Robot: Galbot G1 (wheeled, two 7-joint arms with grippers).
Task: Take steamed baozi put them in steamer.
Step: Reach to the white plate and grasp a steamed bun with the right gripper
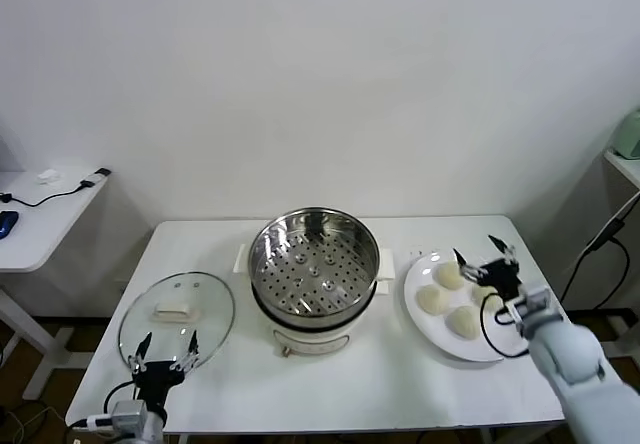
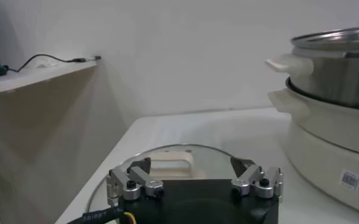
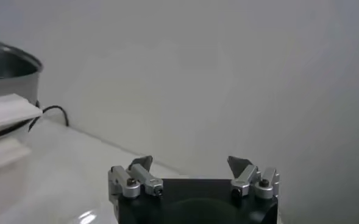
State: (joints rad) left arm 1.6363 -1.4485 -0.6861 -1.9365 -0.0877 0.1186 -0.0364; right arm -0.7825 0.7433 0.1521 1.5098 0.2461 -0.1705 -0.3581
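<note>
Over the far edge of the white plate (image 1: 432, 326), at the table's right side, the right gripper (image 1: 482, 253) hovered with its fingers spread wide and nothing between them, the fingertips raised well above the steamed baozi (image 1: 449, 275). Four of these cream-white buns lay close together on the plate, one partly hidden behind the gripper body. To the plate's left, mid-table, stood the steamer (image 1: 314, 267), a shiny steel pot on a white electric base, its perforated tray bare. A small label showed low on the base (image 2: 350, 179) in the left wrist view, its writing too small to read. Further left lay the round glass lid (image 1: 177, 321) with its white handle, flat on the white table (image 1: 380, 379). The left gripper (image 1: 164, 348) sat parked at the table's near-left edge, just beside the lid, fingers likewise wide apart and holding nothing. A side table (image 1: 40, 214) with a black cable stood off to the left.
</note>
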